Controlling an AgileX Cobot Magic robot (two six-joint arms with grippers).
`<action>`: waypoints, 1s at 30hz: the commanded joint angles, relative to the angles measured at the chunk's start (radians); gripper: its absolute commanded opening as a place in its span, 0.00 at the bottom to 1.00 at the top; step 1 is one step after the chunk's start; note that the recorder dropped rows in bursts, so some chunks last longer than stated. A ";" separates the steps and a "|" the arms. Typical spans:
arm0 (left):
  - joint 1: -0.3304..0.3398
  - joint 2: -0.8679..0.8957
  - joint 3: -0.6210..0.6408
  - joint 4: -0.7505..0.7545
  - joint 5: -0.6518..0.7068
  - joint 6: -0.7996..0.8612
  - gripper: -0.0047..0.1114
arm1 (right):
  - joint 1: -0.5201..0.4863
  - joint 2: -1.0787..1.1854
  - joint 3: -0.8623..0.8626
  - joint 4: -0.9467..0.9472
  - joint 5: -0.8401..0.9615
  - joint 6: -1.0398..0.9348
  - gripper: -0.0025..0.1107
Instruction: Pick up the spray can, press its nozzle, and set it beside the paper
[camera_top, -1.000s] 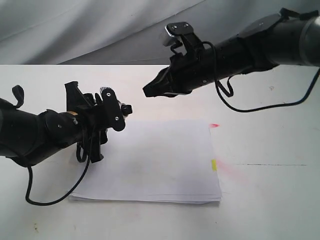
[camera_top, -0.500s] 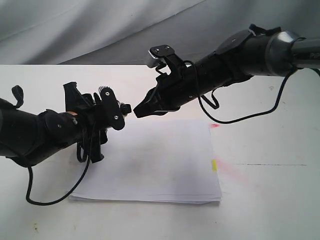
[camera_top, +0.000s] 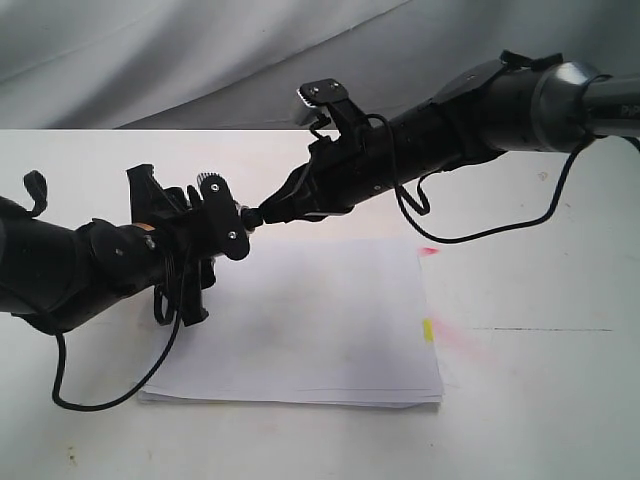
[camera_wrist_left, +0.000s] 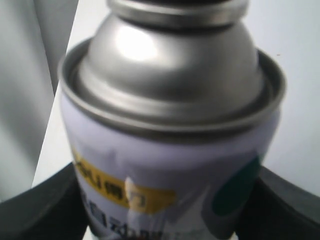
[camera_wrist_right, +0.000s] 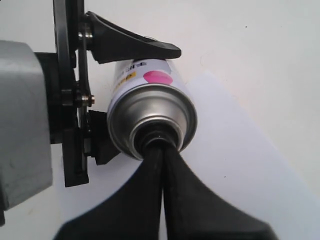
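My left gripper (camera_wrist_left: 167, 202) is shut on the spray can (camera_wrist_left: 165, 150), one black finger on each side of its white body. The silver dome (camera_wrist_left: 170, 65) fills that view above a yellow label and a teal dot. In the exterior view the can lies tilted above the paper's (camera_top: 320, 320) far left corner, mostly hidden by the left gripper (camera_top: 225, 225). My right gripper (camera_top: 264, 212) is shut, and its joined tips touch the black nozzle (camera_top: 250, 216). The right wrist view shows the right gripper (camera_wrist_right: 159, 147) pressed against the centre of the can (camera_wrist_right: 150, 95), covering the nozzle.
The paper (camera_wrist_right: 240, 150) lies flat on the white table (camera_top: 540, 290), with yellow and pink-red marks (camera_top: 428, 328) on its right edge. A grey cloth backdrop (camera_top: 200, 60) hangs behind the table. Black cables trail from both arms.
The right gripper has moved left and down from above the table until its shut tips meet the can's nozzle. The left arm and the can have stayed still.
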 joint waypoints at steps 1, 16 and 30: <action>-0.004 -0.011 -0.006 0.002 -0.021 -0.012 0.04 | 0.003 -0.004 -0.006 0.010 -0.014 -0.019 0.02; -0.004 -0.011 -0.006 -0.002 -0.010 -0.016 0.04 | 0.015 0.041 -0.006 0.096 -0.002 -0.085 0.02; -0.004 -0.011 -0.006 -0.002 -0.006 -0.016 0.04 | 0.058 0.049 -0.006 0.117 -0.003 -0.110 0.02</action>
